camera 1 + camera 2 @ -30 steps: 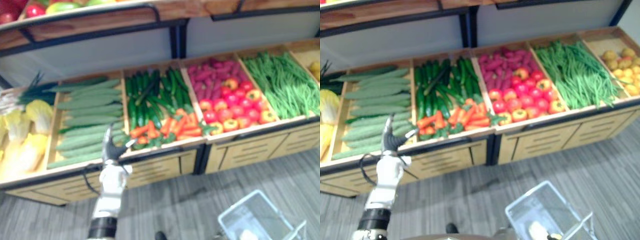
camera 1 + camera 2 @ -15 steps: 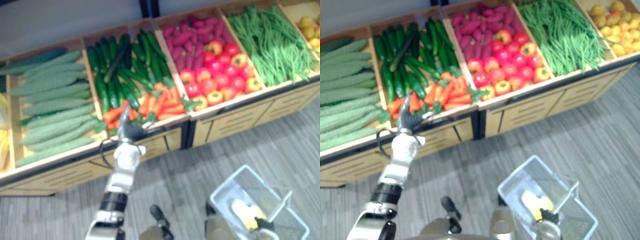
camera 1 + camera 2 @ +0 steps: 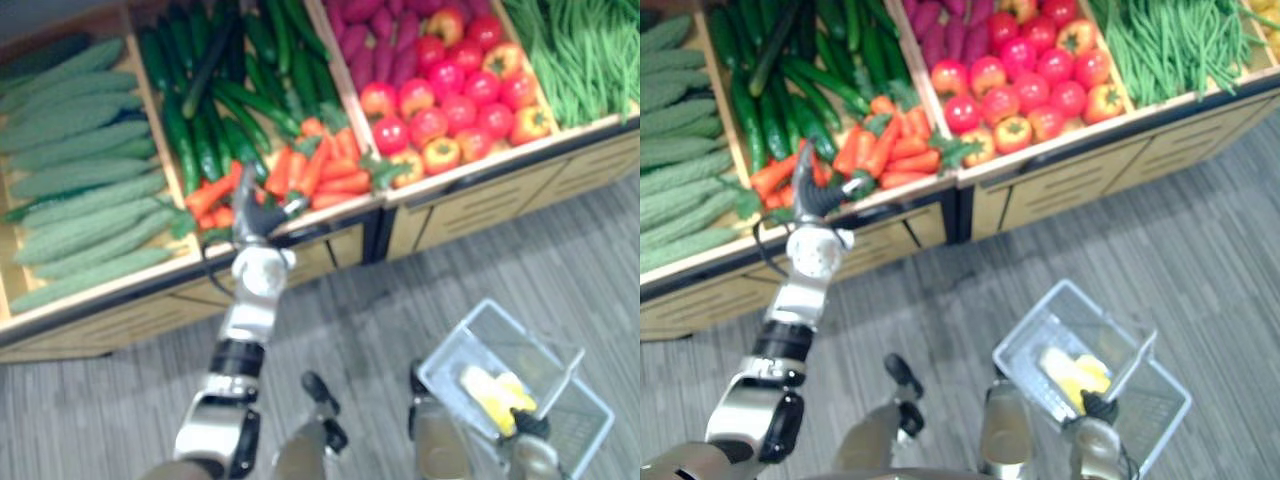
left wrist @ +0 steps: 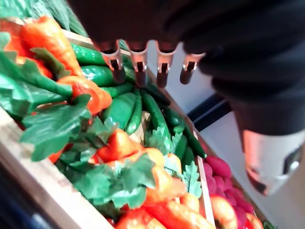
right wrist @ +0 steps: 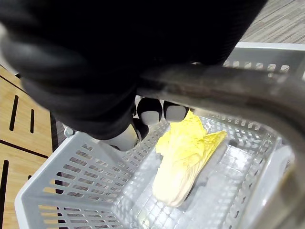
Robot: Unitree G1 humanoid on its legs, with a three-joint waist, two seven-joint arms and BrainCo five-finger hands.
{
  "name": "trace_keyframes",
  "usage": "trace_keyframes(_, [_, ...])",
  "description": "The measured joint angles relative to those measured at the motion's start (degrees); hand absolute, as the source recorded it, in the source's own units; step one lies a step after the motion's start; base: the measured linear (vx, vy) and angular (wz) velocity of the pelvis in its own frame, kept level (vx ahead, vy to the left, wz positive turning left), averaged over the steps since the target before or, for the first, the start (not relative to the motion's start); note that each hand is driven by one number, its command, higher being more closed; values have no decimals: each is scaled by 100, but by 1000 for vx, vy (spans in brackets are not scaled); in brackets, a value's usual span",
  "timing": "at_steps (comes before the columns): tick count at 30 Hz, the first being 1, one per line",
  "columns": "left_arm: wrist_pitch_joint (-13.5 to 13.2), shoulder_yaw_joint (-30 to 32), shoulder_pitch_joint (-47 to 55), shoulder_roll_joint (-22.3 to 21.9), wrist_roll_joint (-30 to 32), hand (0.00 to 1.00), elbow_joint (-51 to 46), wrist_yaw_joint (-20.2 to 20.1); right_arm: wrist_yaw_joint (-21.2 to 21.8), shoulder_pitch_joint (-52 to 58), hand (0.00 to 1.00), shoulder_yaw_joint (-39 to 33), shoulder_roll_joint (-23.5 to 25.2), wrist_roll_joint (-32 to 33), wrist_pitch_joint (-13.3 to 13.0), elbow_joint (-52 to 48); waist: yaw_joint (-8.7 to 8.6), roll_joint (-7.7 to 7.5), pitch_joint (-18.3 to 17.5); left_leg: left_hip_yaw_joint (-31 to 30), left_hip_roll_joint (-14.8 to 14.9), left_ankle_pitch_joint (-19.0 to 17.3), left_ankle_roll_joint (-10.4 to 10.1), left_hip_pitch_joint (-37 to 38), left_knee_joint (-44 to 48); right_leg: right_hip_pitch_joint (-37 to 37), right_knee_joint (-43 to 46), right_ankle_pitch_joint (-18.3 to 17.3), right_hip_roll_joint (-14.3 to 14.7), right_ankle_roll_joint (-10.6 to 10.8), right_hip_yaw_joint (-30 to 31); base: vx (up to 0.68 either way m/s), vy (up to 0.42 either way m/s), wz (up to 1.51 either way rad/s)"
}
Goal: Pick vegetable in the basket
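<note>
**Carrots in front of the left hand, basket held ready**

Left eye view: the carrots [image 3: 320,170] lie heaped at the front of a wooden bin [image 3: 335,213], just below a row of dark cucumbers [image 3: 200,130]. The left hand [image 3: 262,212] reaches up to the bin's front edge, at the nearest carrots. Low on the robot's right the basket [image 3: 445,360] hangs over the floor with a yellow cabbage [image 3: 490,395] lying in it. It is probably kept close there so that a picked vegetable has only a short way to travel.

Left wrist view: the fingers [image 4: 138,61] are straight and spread apart, holding nothing. They hang above the carrots and their green leafy tops, and I see no contact. The open pose looks meant for closing over a single carrot, though the tangled leaves could get caught in the grasp.

Right wrist view: the right hand [image 5: 86,86] is curled round the basket's handle [image 5: 224,88], its fingertips [image 5: 152,114] tucked under the bar. That grip carries the whole load. The cabbage rests on the mesh bottom, and no carrot is in the basket yet.
</note>
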Motion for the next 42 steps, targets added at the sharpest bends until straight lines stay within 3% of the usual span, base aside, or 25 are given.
trace_keyframes(5, [55, 12, -468, 44, -2, 0, 215, 104, -26, -2, 100, 179, 15, 2, -6, -310, 120, -36, 132, 177, 11, -31, -43, -192, -6, -298, 86, 1, -7, 0, 94, 44, 3, -8])
trace_keyframes(21, [214, 234, -1540, 141, -37, 0, 922, 258, -230, -279, 100, 694, 79, 12, -131, -1009, 155, -96, 518, 902, 112, -33, -40, -502, 14, -886, 206, 3, 69, 2, 240, 86, 2, -10])
trace_keyframes(22, [229, 257, -1583, 142, -37, 100, 976, 251, -230, -319, 100, 702, 79, 12, -134, -1029, 145, -91, 547, 922, 122, -36, -45, -508, 14, -911, 220, 3, 82, 2, 257, 95, -6, -15])
trace_keyframes(27, [204, 458, -1781, 228, -8, 100, 1003, 403, -237, -401, 100, 770, 72, 13, -136, -1244, 203, -74, 629, 1057, 167, -41, -52, -587, 14, -1101, 307, 3, 134, 2, 300, 81, -11, -11])
trace_keyframes(32, [219, 490, -2007, 452, -27, 100, 1237, 159, -236, -440, 100, 915, 113, 14, -138, -1321, 192, -86, 641, 1073, 170, -56, -73, -587, 15, -1110, 305, 3, 138, 2, 300, 87, -1, -1])
trace_keyframes(42, [242, 396, -2063, 359, -45, 100, 1304, -46, -235, -437, 100, 918, 108, 63, -137, -1458, 162, -96, 652, 1187, 186, -55, -71, -458, 15, -978, 305, 4, 138, 2, 244, 88, -9, 0])
